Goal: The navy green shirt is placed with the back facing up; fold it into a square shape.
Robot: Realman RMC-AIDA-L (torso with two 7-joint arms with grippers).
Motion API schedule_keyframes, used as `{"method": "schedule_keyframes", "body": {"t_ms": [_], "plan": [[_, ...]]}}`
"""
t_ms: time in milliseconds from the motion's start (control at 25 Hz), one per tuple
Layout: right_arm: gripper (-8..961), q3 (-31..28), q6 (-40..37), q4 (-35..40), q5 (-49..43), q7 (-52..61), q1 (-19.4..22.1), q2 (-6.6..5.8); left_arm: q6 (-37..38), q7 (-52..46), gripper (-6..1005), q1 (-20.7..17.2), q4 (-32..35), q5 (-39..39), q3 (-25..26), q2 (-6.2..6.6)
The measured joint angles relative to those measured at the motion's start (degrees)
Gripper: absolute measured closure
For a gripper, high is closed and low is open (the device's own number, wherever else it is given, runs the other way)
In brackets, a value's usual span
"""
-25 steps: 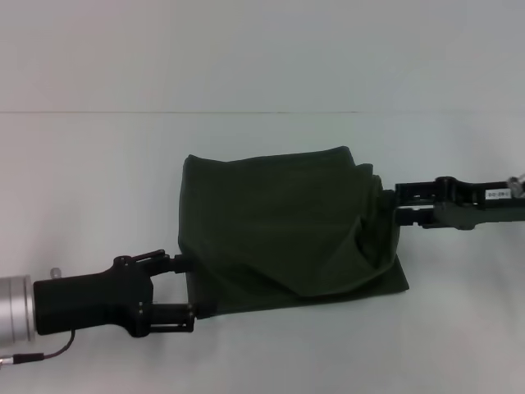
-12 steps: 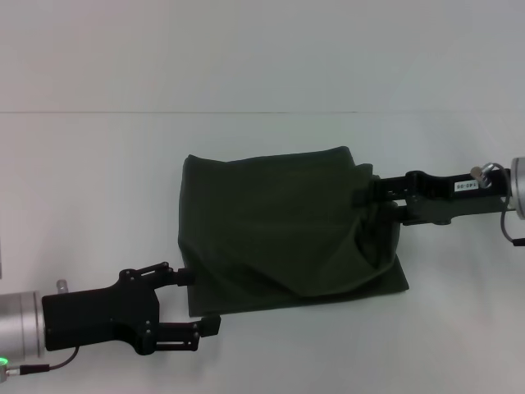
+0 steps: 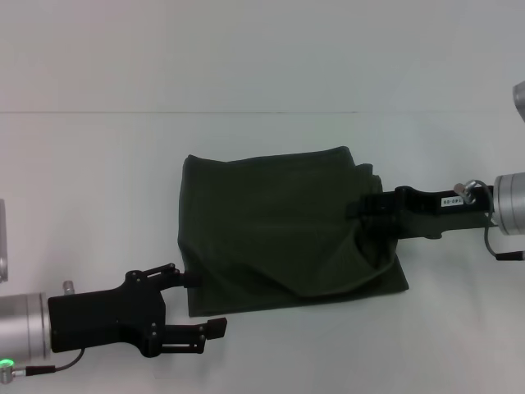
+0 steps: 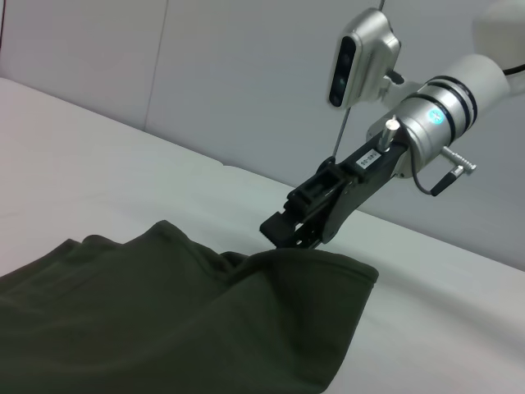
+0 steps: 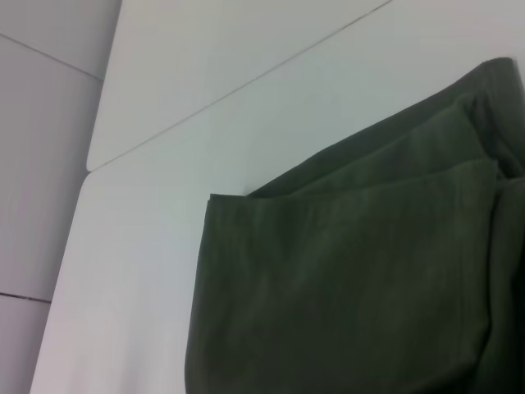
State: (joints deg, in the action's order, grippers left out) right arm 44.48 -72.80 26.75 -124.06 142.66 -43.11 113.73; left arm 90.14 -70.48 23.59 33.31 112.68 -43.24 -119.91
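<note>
Nearest the robot, the left gripper sits low at the near left corner of the shirt, with its fingers spread open and holding nothing. One finger reaches to the shirt's left edge, the other hovers above the bare surface just in front of the near hem.

The shirt lies in the middle of the white surface, folded into a rough dark green rectangle. Its near edge lies flat, while the upper layer is bunched and rumpled along the right side, where a loose fold hangs over the layer beneath. The left wrist view shows that raised fold humped up off the surface.

At the shirt's right edge, farther back, the right gripper reaches in from the right and meets the rumpled fold. I cannot tell whether its fingers are open or closed.

The right wrist view shows stacked layers of the shirt at its far left corner
</note>
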Motion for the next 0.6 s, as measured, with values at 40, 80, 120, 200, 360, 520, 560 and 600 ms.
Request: {"method": "schedule_keyframes", "body": {"t_ms": [40,80,120,200,360,520,560,600], "plan": [[203,-0.01,0.73,-0.23,0.0,0.01,-0.1,0.16,0.01,0.0,77,0.0,0.0,0.0,0.0,-0.04],[203,-0.01,1.3,-0.4,0.0,0.01,-0.19,0.39,0.02,0.01,77,0.0,0.0,0.0,0.0,-0.09],[203,-0.03,1.68,-0.42,0.01,0.02,-0.22,0.56,0.02,0.02,77,-0.01,0.0,0.0,0.0,-0.12],[204,-0.12,2.68,-0.48,0.12,0.03,-0.35,0.94,0.04,0.03,77,-0.02,0.0,0.0,0.0,-0.18],[204,-0.11,4.44,-0.72,0.2,0.06,-0.89,1.32,0.05,0.12,77,-0.02,0.0,0.0,-0.07,-0.24],[204,-0.03,6.3,-0.96,0.16,0.07,-1.25,1.87,0.13,0.13,77,0.17,0.01,0.0,-0.14,-0.38],[204,0.07,6.71,-0.94,0.11,-0.07,-1.28,2.03,0.14,0.13,78,0.18,0.01,0.0,-0.16,-0.47],[225,0.4,7.08,-0.84,0.06,-0.28,-1.3,2.24,0.14,0.14,78,0.2,0.04,-0.01,-0.16,-0.59]]}}
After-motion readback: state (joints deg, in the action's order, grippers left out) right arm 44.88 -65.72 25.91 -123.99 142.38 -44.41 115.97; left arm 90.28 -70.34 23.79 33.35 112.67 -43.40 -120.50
